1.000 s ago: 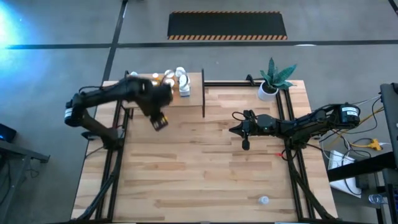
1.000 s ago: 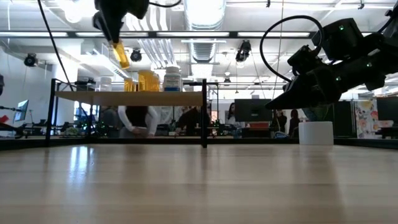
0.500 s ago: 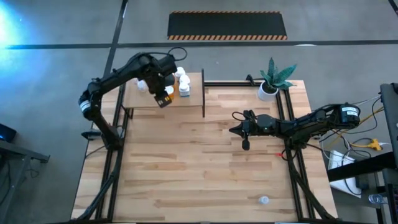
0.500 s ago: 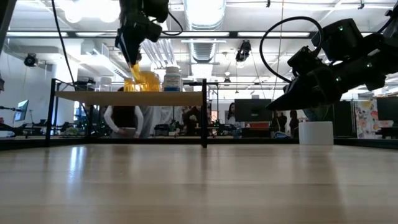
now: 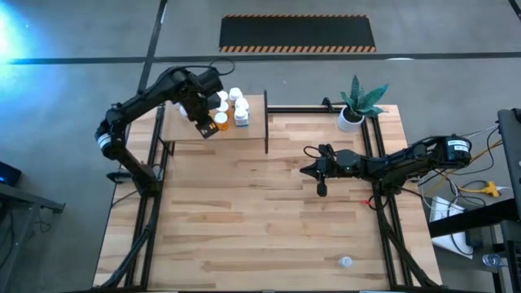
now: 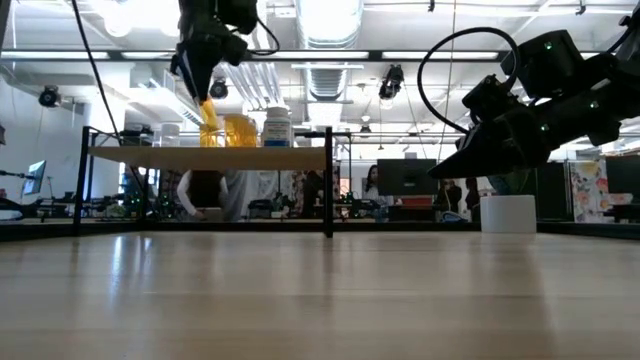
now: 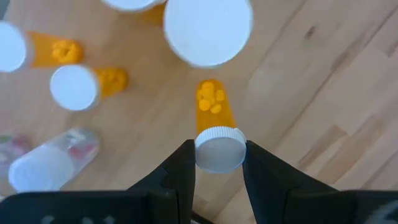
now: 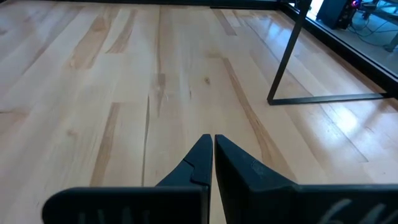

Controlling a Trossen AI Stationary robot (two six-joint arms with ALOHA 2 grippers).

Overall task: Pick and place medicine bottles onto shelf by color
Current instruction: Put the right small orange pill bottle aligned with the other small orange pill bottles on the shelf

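High view: the left pincer (image 5: 204, 126) hangs over the shelf (image 5: 183, 129), pinching an orange bottle (image 5: 207, 127) beside the standing bottles (image 5: 236, 107). The right pincer (image 5: 313, 169) waits above the bench (image 5: 269, 220), right of centre.

Low view: the orange bottle hangs just above the shelf board.

Left wrist view: fingers (image 7: 180, 171) squeeze its white cap (image 7: 219, 148).

Right wrist view: the fingers (image 8: 200, 160) are pressed together.
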